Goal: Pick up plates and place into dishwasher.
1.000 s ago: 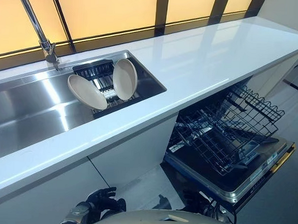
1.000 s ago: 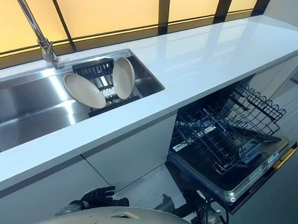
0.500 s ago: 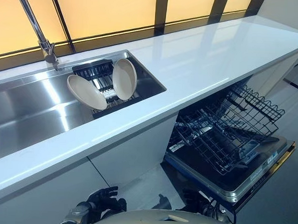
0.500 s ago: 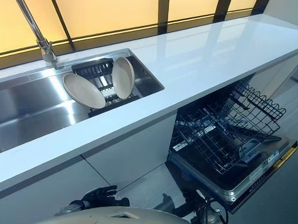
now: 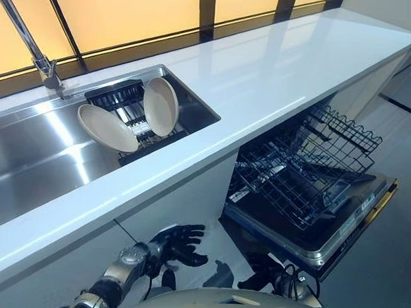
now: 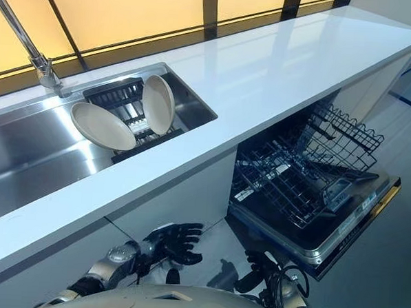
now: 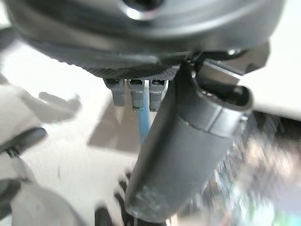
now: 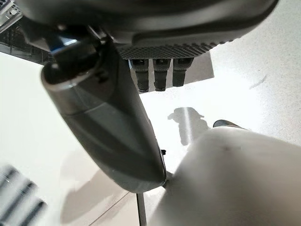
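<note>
Two plates (image 5: 124, 119) stand on edge in the sink rack (image 5: 119, 98); left hand (image 5: 177, 242) hangs low, fingers spread, empty; it should rise above the bench (image 5: 264, 81), then pinch one rim

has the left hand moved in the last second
Yes. The left hand has risen and reached forward in front of the cabinet, closer to the open dishwasher, fingers spread and empty.

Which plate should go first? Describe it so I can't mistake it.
Find the stainless steel sink left of the white countertop. In its black dish rack lean two beige oval plates. Take the upright one nearer the dishwasher, not the flatter-tilted one.
</note>
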